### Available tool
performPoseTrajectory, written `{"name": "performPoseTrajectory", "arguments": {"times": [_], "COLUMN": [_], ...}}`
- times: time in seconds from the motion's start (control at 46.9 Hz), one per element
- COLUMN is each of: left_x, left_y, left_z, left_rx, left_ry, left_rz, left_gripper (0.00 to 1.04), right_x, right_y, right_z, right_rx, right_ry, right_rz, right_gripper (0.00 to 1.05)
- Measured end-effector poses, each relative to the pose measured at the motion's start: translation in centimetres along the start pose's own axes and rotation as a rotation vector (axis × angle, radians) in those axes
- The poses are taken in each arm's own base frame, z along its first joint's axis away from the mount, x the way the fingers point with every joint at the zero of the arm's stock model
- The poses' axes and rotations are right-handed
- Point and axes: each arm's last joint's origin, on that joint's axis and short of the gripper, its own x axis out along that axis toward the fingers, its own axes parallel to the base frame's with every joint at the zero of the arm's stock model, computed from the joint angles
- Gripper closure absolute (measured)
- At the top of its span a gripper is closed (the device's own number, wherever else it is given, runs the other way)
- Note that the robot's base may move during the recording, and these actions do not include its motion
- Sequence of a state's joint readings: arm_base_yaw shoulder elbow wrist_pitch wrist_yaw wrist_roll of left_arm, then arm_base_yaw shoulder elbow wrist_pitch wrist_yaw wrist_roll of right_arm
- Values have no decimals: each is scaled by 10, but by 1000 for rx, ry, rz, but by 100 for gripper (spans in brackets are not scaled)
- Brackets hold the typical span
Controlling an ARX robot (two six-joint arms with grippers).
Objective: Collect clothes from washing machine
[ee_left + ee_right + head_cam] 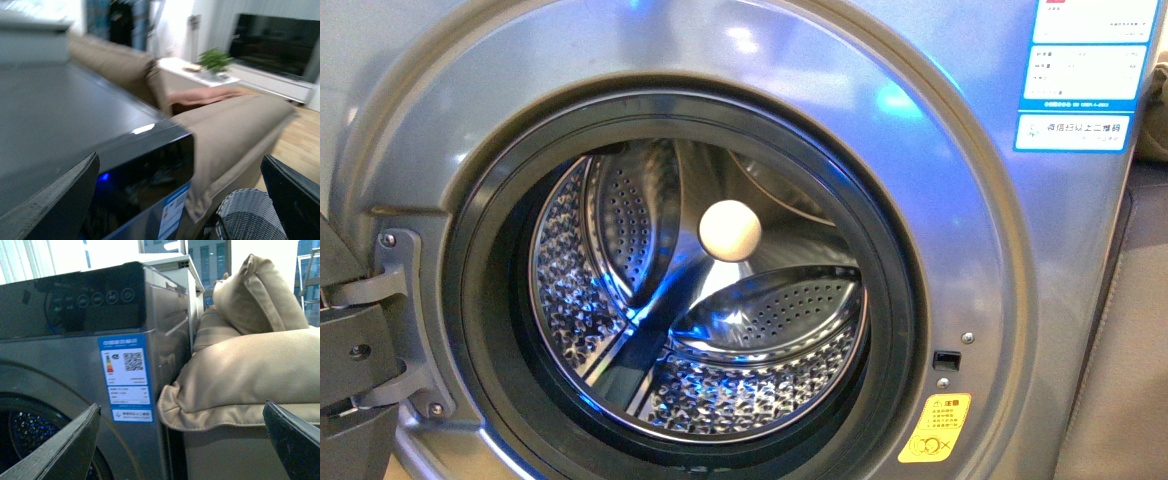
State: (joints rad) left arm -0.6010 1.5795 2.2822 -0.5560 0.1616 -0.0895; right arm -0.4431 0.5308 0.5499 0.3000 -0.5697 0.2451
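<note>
The grey washing machine [940, 150] fills the front view with its door open. Its shiny perforated drum [720, 330] shows no dark garment; the clothes are out of view in every frame. A cream round disc [730, 231] sits at the drum's back centre. Neither gripper shows in the front view. My left gripper [180, 157] is open and empty above the machine's top [60, 125] near its right corner. My right gripper [181, 404] is open and empty, facing the machine's front right edge [150, 315] and its blue-white label [127, 377].
A tan sofa [250, 375] presses against the machine's right side and also shows in the left wrist view [235, 125]. A woven basket [247, 215] stands below the sofa arm. The door hinge [360, 340] is at the left. A yellow sticker [934, 428] is at the lower right.
</note>
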Motion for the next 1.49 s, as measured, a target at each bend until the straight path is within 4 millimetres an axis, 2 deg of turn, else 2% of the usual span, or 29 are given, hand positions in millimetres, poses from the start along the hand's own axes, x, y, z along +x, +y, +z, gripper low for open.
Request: {"name": "performPoseTrajectory", "arguments": {"times": [0.085, 0.299, 0.534, 0.747, 0.79, 0.854, 0.96, 1.024, 1.11, 1.174, 1.323, 1.345, 1.409, 1.494], "left_x": [-3, -8, -26, -45, -51, -64, -91, -109, -133, -149, -167, -169, -176, -186], "left_y": [2, 6, 26, 46, 46, 51, 55, 54, 56, 59, 62, 65, 68, 70], "left_z": [-2, 5, 10, 11, 9, -5, -35, -55, -96, -140, -194, -209, -241, -268], "left_rx": [-81, -63, 14, 5, 30, 69, 97, 108, 118, 120, 123, 119, 112, 110], "left_ry": [70, 27, -5, -18, 9, 39, 11, -7, -15, 10, 39, 61, 107, 121], "left_rz": [158, 271, 427, 528, 608, 718, 738, 743, 763, 759, 759, 759, 745, 760], "left_gripper": [7, 7, 7, 7, 12, 23, 39, 48, 62, 77, 98, 102, 101, 101], "right_x": [-5, -21, -36, -46, -48, -47, -49, -49, -50, -51, -53, -53, -53, -54], "right_y": [10, 25, 25, 21, 21, 21, 24, 28, 32, 32, 32, 32, 32, 31], "right_z": [-10, -42, -68, -109, -115, -117, -122, -129, -132, -134, -139, -140, -142, -145], "right_rx": [6, 27, -20, -49, -56, -65, -66, -69, -75, -80, -83, -83, -86, -86], "right_ry": [8, 20, -44, -21, -13, 37, 213, 262, 270, 262, 264, 265, 266, 264], "right_rz": [27, 12, -93, -172, -175, -165, -200, -192, -159, -159, -160, -160, -160, -159], "right_gripper": [8, 8, 8, 8, 8, 11, 27, 36, 50, 64, 85, 90, 103, 102]}}
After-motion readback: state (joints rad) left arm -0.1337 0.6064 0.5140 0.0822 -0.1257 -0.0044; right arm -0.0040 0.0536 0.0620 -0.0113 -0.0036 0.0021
